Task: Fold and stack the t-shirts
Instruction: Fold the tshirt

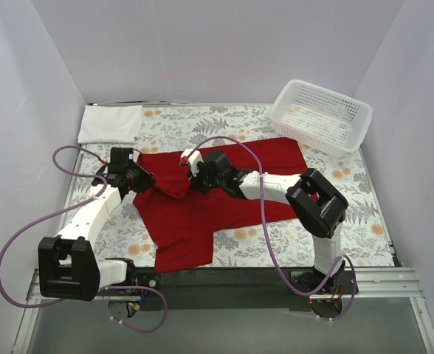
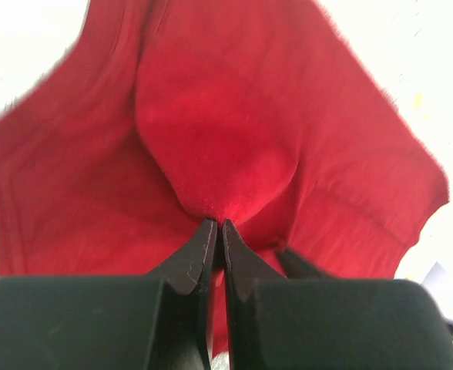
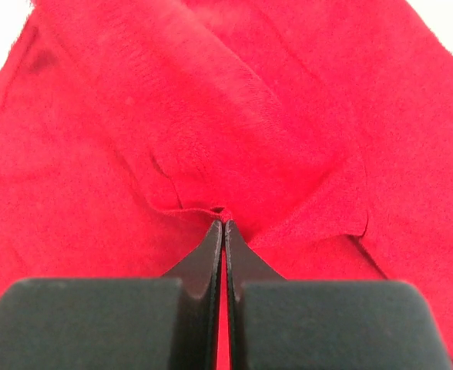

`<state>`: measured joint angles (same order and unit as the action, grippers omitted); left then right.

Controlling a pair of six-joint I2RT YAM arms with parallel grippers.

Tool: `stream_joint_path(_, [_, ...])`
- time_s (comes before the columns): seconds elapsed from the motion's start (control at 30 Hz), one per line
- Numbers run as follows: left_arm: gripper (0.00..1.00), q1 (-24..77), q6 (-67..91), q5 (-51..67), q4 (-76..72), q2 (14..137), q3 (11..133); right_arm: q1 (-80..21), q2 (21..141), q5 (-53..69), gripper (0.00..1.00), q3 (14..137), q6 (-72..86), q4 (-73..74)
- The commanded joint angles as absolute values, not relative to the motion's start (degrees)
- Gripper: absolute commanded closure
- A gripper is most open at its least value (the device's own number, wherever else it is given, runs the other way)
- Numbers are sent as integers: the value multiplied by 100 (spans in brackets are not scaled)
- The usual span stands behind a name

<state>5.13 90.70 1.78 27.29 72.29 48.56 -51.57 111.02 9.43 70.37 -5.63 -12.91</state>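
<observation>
Red t-shirt [image 1: 195, 221], soft and fuzzy, puckers in right pincer [image 3: 223, 222].

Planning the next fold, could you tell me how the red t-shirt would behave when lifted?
Probably floppy: the red t-shirt bunches into soft creases where the left gripper pinches it. It would likely sag between that pinch and the right gripper, as both hold only small tucks. Fairly grippy, I think: the fabric looks matte.

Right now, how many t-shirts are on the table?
2. The red t-shirt lies spread in the middle, pinched by the left hand and the right hand; the folded white t-shirt sits at the far left corner. The basket is empty.
</observation>
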Motion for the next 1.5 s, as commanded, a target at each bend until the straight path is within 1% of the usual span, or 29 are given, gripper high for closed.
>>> stream_joint_path(0.0, [100,606,9351,334,2971,6838,4501,-5054,10714,1318,99,6900,-800,-1204])
stream_joint_path(0.17, [100,685,9474,378,2945,6794,4140,-4835,10469,1652,99,6707,-966,-993])
stream_joint_path(0.37, [100,817,9492,404,2918,6891,4017,-4615,10275,1889,99,6557,-1063,-730])
stream_joint_path(0.87, [100,949,9843,194,3103,6416,3445,-4570,10933,2083,99,6644,-1099,-580])
stream_joint_path(0.97, [100,975,9949,106,3076,6337,3358,-4570,11047,2039,95,6697,-1107,-528])
stream_joint_path(1.1, [99,1011,9941,79,3085,6258,3322,-4570,11048,2030,82,6785,-1099,-369])
stream_joint_path(1.13, [92,1011,9923,70,3076,6232,3314,-4562,11013,2013,74,6768,-1081,-352])
stream_joint_path(1.17, [87,1011,9914,70,3111,6205,3340,-4553,10900,1917,72,6750,-1064,-334])
stream_joint_path(1.2, [78,1011,9914,79,3146,6135,3375,-4527,10820,1864,66,6724,-1003,-317])
stream_joint_path(1.23, [63,1011,9888,-138,3225,6100,3436,-4492,10741,1837,63,6689,-967,-316])
stream_joint_path(1.27, [57,1011,9844,-228,3260,6074,3515,-4378,10540,1750,60,6567,-923,-325])
stream_joint_path(1.3, [54,1011,9783,-385,3304,6056,3742,-4299,10434,1714,55,6513,-801,-325])
stream_joint_path(1.37, [51,1002,9555,-886,3366,6108,4006,-4010,10092,1566,51,6286,-669,-316])
stream_joint_path(1.4, [50,985,9475,-1062,3366,6152,4234,-3886,9985,1486,48,6197,-520,-325])
stream_joint_path(1.47, [50,888,9212,-1449,3209,6362,4429,-3492,9696,1206,47,5978,-379,-316])
